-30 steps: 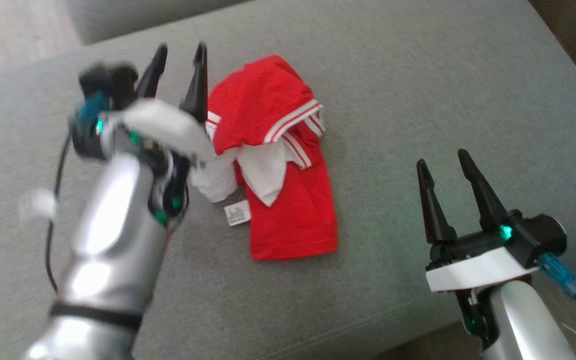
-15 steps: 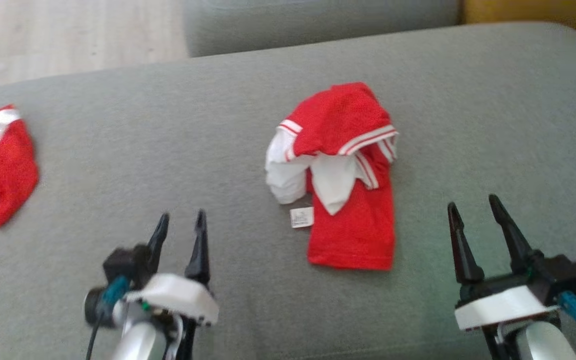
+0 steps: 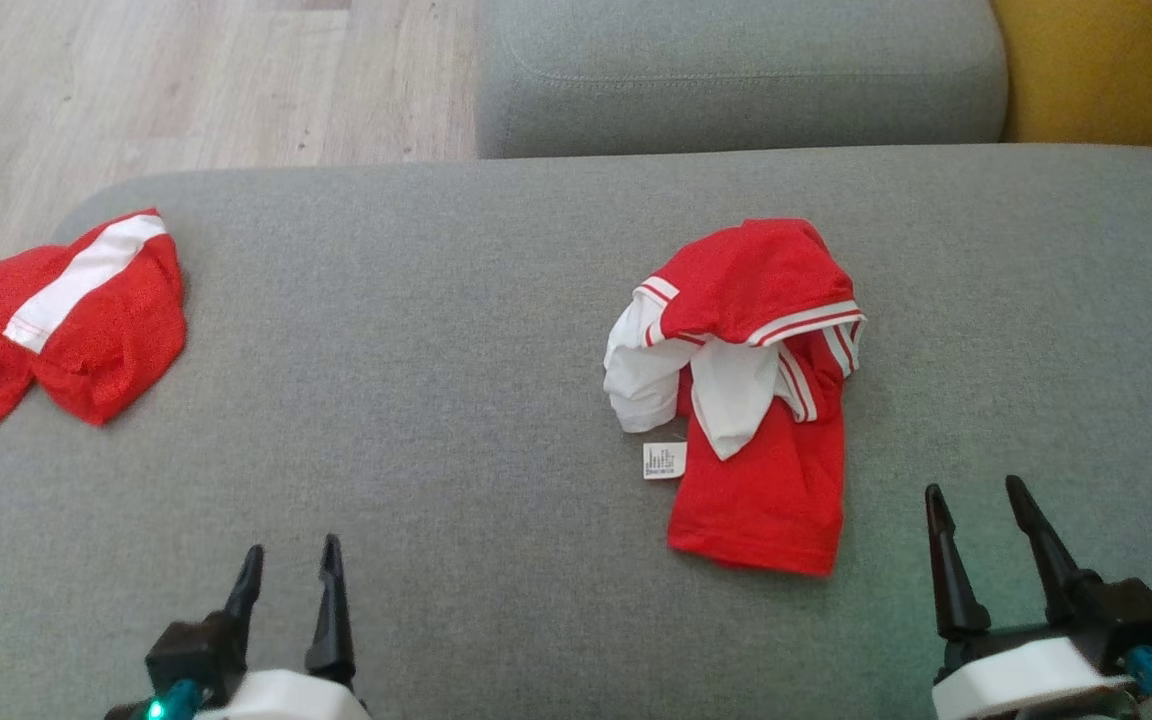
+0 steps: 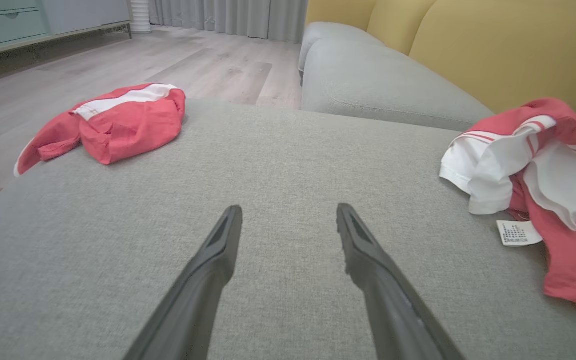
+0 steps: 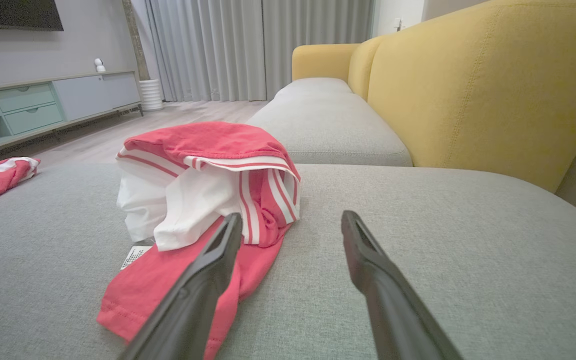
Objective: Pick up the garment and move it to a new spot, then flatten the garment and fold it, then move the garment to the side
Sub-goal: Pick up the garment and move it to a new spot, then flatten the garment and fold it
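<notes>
A crumpled red and white garment (image 3: 751, 390) lies on the grey sofa cushion (image 3: 436, 350), right of centre, with a small white label beside it; it is also seen in the left wrist view (image 4: 543, 170) and the right wrist view (image 5: 203, 185). A second red garment with a white stripe (image 3: 56, 310) lies at the cushion's far left edge (image 4: 118, 120). My left gripper (image 3: 291, 565) is open at the lower left, nothing between its fingers. My right gripper (image 3: 976, 500) is open at the lower right, to the right of the crumpled garment's lower part.
Another grey cushion (image 3: 736, 70) lies beyond, with a yellow sofa back (image 5: 483, 85) to the right. Wooden floor (image 3: 136, 90) lies past the cushion's far left edge. A low cabinet (image 5: 33, 105) stands across the room.
The head camera has shifted, bringing the second garment at the left into view. My left arm has drawn back from beside the crumpled garment to the lower left. Both grippers stay open.
</notes>
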{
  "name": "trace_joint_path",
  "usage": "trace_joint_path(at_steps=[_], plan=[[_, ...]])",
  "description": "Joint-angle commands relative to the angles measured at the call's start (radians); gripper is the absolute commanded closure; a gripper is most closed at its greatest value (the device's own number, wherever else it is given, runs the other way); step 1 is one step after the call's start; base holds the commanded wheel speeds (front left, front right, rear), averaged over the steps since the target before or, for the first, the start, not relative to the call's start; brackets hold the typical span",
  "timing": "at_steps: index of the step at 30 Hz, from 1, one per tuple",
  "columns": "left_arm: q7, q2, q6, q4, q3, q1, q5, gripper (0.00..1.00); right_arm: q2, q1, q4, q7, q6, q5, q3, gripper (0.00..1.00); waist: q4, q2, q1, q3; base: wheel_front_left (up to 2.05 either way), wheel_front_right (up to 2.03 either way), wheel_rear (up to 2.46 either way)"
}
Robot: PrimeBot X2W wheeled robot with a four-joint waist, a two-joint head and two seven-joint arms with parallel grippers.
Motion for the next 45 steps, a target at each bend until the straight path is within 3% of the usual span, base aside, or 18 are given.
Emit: trace_joint_path(at_steps=[1,20,24,28,35,45], plan=[[-0.012,-0.005,-0.006,-0.032,0.049,-0.032,0.012,0.00,-0.002,-0.024,-0.028,-0.011,-0.001,-0.005,0.013,0.00,0.001,0.0000,0.0001,-0.003,0.00,0.00,0.00],[-0.012,-0.058,-0.081,-0.043,0.121,-0.039,0.066,0.00,0.011,-0.052,-0.019,-0.011,-0.001,-0.004,0.040,0.00,-0.022,0.0000,0.0001,-0.002,0.00,0.00,0.00],[-0.011,-0.069,-0.107,-0.051,0.041,-0.089,0.039,0.00,0.011,-0.063,-0.020,-0.011,-0.001,0.000,0.051,0.00,-0.050,0.0000,0.0001,0.000,0.00,0.00,0.00],[0.032,-0.073,-0.129,-0.041,-0.087,-0.167,-0.065,0.00,0.009,-0.075,-0.023,-0.011,-0.001,0.006,0.063,0.00,-0.087,0.0000,0.0001,0.009,0.00,0.00,0.00],[0.142,-0.073,-0.106,0.055,-0.324,-0.324,-0.298,0.00,0.002,-0.106,-0.028,-0.011,-0.001,0.015,0.085,0.00,-0.163,0.0000,0.0001,0.053,0.00,0.00,0.00],[0.194,-0.074,-0.054,0.276,-0.469,-0.477,-0.518,0.00,-0.006,-0.149,-0.030,-0.011,-0.001,0.029,0.098,0.00,-0.247,0.0000,0.0001,0.120,0.00,0.00,0.00]])
